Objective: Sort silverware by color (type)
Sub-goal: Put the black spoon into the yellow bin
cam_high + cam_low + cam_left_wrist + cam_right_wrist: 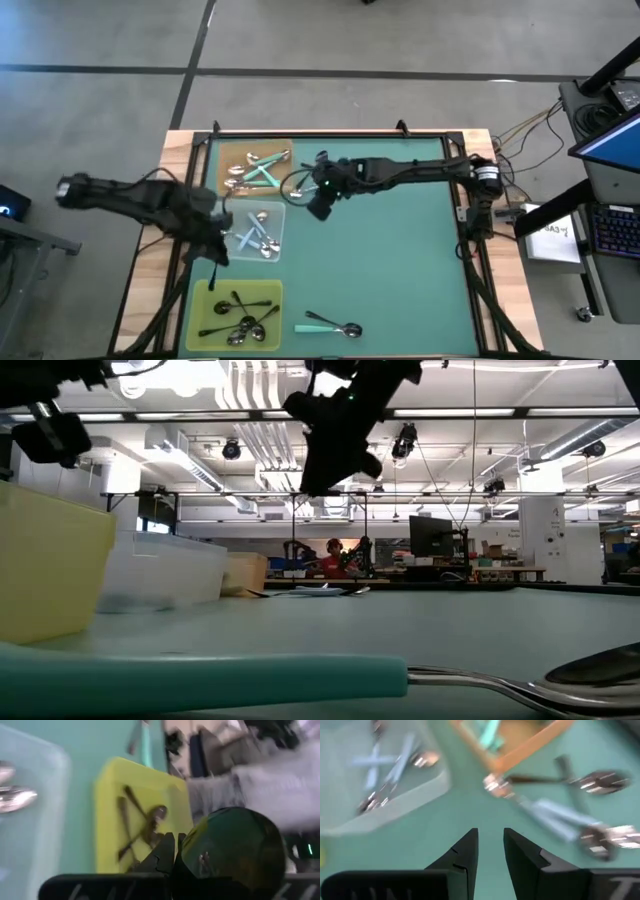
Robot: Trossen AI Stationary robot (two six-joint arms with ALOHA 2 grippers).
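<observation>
Right gripper (490,851) hangs over the table (400,260), fingers slightly spread and empty, near loose spoons (580,827) by the tan tray (232,158). Left gripper (174,851), pressed together, hovers beside the yellow tray (205,300).

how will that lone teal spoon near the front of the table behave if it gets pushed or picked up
The teal spoon looks stiff and light. Its thin handle lies flat on the mat, so it probably slides or spins rather than rolls. The shiny bowl may be slippery, so the handle seems safer to grasp.
</observation>
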